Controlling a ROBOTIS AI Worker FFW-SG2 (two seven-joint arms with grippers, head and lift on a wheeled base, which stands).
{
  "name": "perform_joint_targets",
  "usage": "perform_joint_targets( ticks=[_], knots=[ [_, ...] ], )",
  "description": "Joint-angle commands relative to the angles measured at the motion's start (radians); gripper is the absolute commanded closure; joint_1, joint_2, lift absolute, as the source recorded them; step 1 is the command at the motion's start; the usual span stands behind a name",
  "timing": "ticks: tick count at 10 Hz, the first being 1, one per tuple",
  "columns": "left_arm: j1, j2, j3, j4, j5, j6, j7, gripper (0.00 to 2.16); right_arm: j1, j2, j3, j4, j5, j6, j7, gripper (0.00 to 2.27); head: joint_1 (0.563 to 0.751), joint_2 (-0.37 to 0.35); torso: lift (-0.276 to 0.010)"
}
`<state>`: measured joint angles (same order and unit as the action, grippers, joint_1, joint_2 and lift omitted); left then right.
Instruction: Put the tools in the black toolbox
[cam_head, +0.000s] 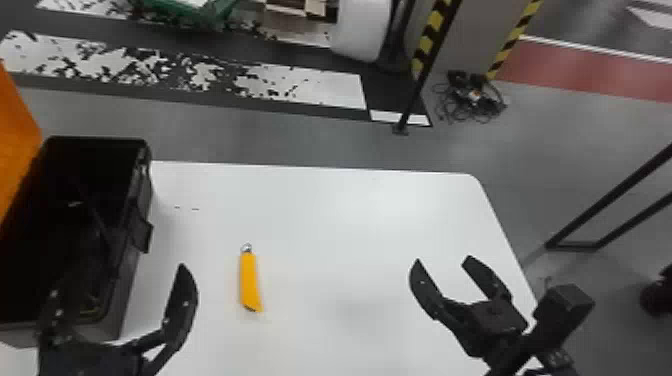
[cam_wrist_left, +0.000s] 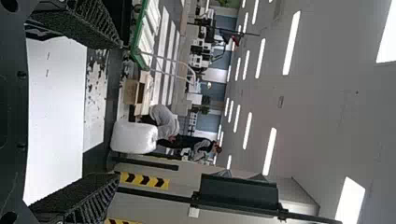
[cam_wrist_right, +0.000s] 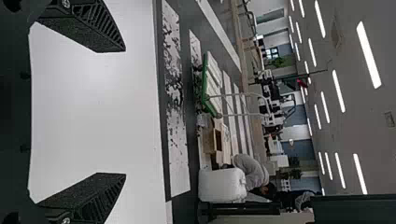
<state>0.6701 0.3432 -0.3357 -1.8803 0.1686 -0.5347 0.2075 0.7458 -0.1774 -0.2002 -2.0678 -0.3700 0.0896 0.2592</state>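
A yellow-orange utility knife (cam_head: 249, 282) with a metal ring at its far end lies on the white table, between the two grippers. The black toolbox (cam_head: 131, 280) stands open at the table's left; its dark inside holds a few shapes too dim to name. My left gripper (cam_head: 117, 295) is over the toolbox's near right part, fingers wide apart and nothing between them; the left gripper (cam_wrist_left: 77, 123) is likewise open in its wrist view. To the right of the knife, my right gripper (cam_head: 445, 260) is open and holds nothing, as the right gripper (cam_wrist_right: 112, 112) shows in its wrist view.
An orange panel (cam_head: 15, 140) rises at the toolbox's left side. The white table (cam_head: 350, 210) has a rounded far right corner. Beyond it on the floor are a black post (cam_head: 425, 70), a bundle of cables (cam_head: 470, 97) and, at the right, a dark metal frame (cam_head: 615, 200).
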Motion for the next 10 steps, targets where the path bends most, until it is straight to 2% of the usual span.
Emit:
perform_joint_targets(
  ticks=[1,4,5,6,8,10],
  knots=[
    [-0.004,0.0,0.0,0.003,0.002,0.0,0.0,0.0,0.003,0.006,-0.008,0.005,-0.003,-0.004,0.0,0.05,0.695,-0.228,-0.039],
    [-0.024,-0.007,-0.005,0.032,0.003,0.003,0.007,0.0,-0.025,0.021,-0.007,0.008,0.01,0.002,0.0,0.05,0.695,-0.232,-0.039],
    [-0.063,0.002,-0.014,0.055,-0.004,0.012,0.018,0.0,-0.036,0.045,-0.005,0.006,0.028,0.008,0.0,0.05,0.695,-0.23,-0.039],
    [-0.092,0.014,-0.016,0.061,0.003,0.031,0.02,0.0,-0.039,0.053,-0.002,0.005,0.028,0.008,-0.009,0.05,0.695,-0.225,-0.039],
    [-0.098,0.016,-0.016,0.064,0.005,0.058,0.026,0.0,-0.022,0.067,0.008,-0.003,0.039,0.005,-0.018,0.05,0.695,-0.21,-0.039],
    [-0.095,0.031,-0.014,0.055,0.012,0.058,0.027,0.0,-0.011,0.07,0.038,-0.04,0.062,0.026,-0.038,0.05,0.695,-0.203,-0.039]
  ],
)
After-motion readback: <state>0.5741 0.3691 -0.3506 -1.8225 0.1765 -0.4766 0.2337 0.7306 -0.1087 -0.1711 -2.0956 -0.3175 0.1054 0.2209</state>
